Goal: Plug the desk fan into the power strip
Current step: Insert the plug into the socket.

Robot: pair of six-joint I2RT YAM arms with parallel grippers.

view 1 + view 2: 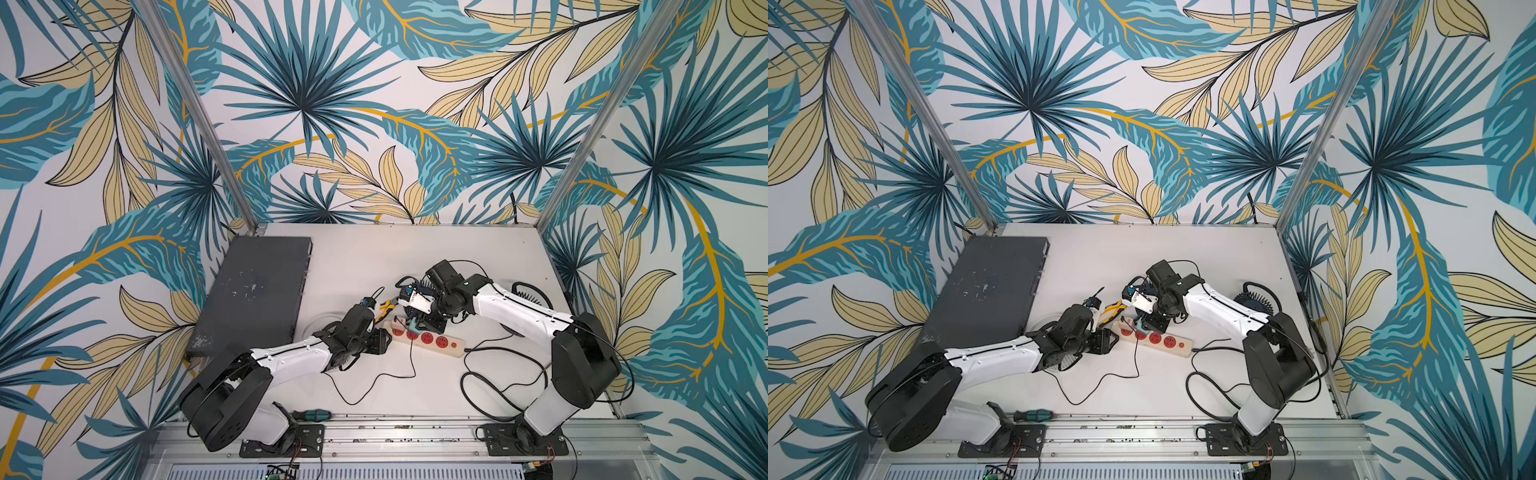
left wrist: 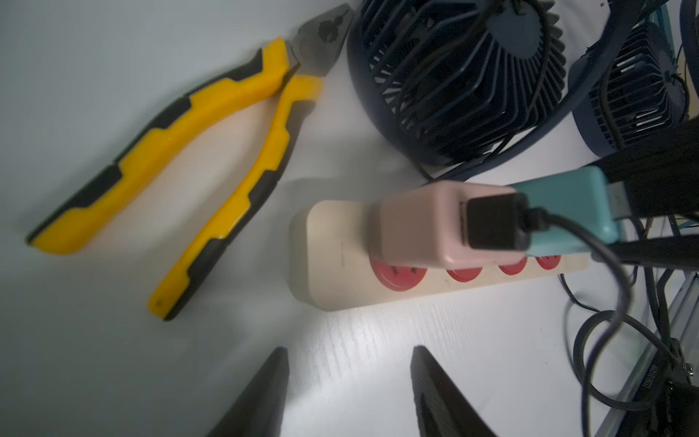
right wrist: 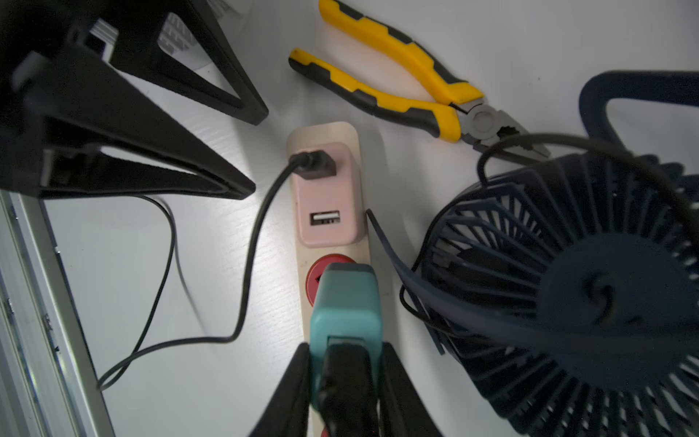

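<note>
table (image 1: 374, 270) | power strip (image 2: 329, 265); pliers (image 2: 181, 162); desk fan (image 2: 454, 75); dark board (image 1: 257, 291); screwdriver (image 1: 311, 414)

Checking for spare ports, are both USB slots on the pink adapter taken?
No, the pink adapter has one black plug in it and its other slot sits empty.

Cream-beige long plastic power strip (image 3: 325, 132), red round sockets (image 3: 314, 280); pink adapter block (image 3: 329, 196); teal adapter block (image 3: 346, 302); yellow-and-black-handled pliers (image 3: 397, 104); navy slatted desk fan (image 3: 567, 283).

power strip (image 2: 329, 265): cream bar, red round sockets, lies flat | end socket: pink adapter (image 3: 329, 196) plugged in | teal plug (image 3: 346, 302): over second socket | desk fan (image 3: 529, 272): dark blue, just beside strip
</note>
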